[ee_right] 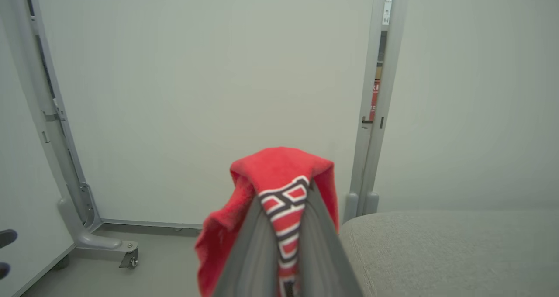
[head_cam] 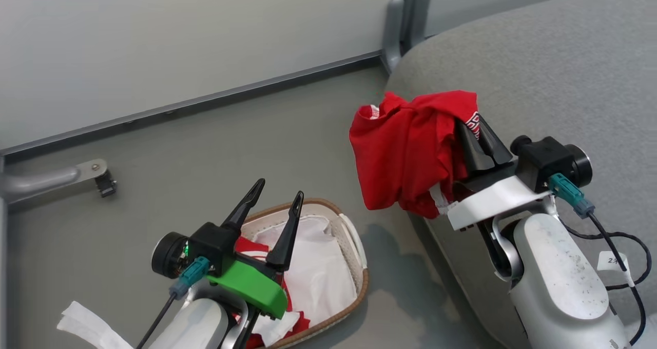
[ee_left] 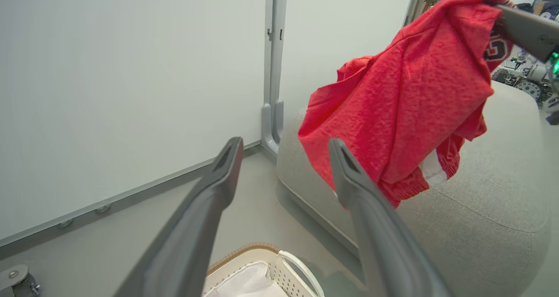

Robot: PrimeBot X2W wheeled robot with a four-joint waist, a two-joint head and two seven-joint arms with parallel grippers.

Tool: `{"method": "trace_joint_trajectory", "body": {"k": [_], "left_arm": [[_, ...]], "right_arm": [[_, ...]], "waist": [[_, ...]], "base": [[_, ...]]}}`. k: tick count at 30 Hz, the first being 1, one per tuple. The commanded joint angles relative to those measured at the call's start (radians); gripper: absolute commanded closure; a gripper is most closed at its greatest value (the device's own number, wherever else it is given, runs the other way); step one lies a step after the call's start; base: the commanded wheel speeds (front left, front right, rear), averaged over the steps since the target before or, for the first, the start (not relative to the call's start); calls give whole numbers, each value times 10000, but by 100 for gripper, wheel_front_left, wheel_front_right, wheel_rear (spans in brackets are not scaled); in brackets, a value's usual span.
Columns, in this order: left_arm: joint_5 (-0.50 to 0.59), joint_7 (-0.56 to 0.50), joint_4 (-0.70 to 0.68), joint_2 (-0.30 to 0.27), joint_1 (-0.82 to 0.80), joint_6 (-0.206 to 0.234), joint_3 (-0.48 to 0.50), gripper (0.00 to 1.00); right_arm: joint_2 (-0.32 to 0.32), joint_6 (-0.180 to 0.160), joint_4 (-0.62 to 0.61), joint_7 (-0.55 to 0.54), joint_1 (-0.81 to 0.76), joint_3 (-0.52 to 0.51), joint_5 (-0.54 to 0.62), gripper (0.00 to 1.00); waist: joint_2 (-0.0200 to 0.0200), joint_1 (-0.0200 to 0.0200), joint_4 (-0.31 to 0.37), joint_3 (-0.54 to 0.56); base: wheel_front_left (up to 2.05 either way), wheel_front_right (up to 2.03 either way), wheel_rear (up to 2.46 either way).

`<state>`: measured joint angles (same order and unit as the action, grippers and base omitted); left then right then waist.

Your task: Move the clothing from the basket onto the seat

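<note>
Right gripper [head_cam: 475, 133] clamped on red garment [head_cam: 405, 154] at the seat [head_cam: 564, 72] edge.
Garment drapes over the closed fingers at 2 o'clock from the basket [head_cam: 354, 246]; contact with seat cannot be told. Left gripper [head_cam: 281, 187] stands wide, empty, above the basket. Second red garment [head_cam: 246, 246] lies inside, toward 8 o'clock.

My left hand [head_cam: 279, 188] hides most of the red garment [head_cam: 250, 246] in the basket [head_cam: 349, 241], itself cropped at bottom. Lettering on held garment [ee_right: 270, 166]: unreadable.
</note>
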<state>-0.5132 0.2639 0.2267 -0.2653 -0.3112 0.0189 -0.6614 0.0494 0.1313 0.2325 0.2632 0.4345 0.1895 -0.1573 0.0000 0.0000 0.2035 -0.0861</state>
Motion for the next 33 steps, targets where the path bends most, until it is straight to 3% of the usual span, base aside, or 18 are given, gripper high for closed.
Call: {"method": "trace_joint_trajectory", "body": {"k": [1,9,15,23,29,33], "left_arm": [[97,7,-3,-37,-199,-23,15,0],[337,6,133,6,-477,-173,-203,0],[433,-24,196,48,-584,-189,-360,0],[562,-83,133,82,-713,-249,-645,0],[645,-206,-126,29,-882,-198,-699,0],[738,-301,-355,3,-1087,-194,-784,0]], "right_arm": [[21,-10,-87,24,-162,-99,9,100],[18,-10,-186,24,-332,-460,1,100],[18,-10,-53,24,-400,-668,104,100],[18,-10,49,24,-335,-1227,386,100],[55,-12,529,24,1093,-1589,862,100],[527,-12,924,24,2638,-2032,1048,100]], "waist": [[0,0,1304,-605],[0,0,2579,-987],[0,0,2833,-1111],[0,0,2357,-1354],[0,0,1817,-1934],[0,0,1293,-2492]], "base": [[0,0,0],[0,0,0],[0,0,0],[0,0,0],[0,0,0],[0,0,0]]}}
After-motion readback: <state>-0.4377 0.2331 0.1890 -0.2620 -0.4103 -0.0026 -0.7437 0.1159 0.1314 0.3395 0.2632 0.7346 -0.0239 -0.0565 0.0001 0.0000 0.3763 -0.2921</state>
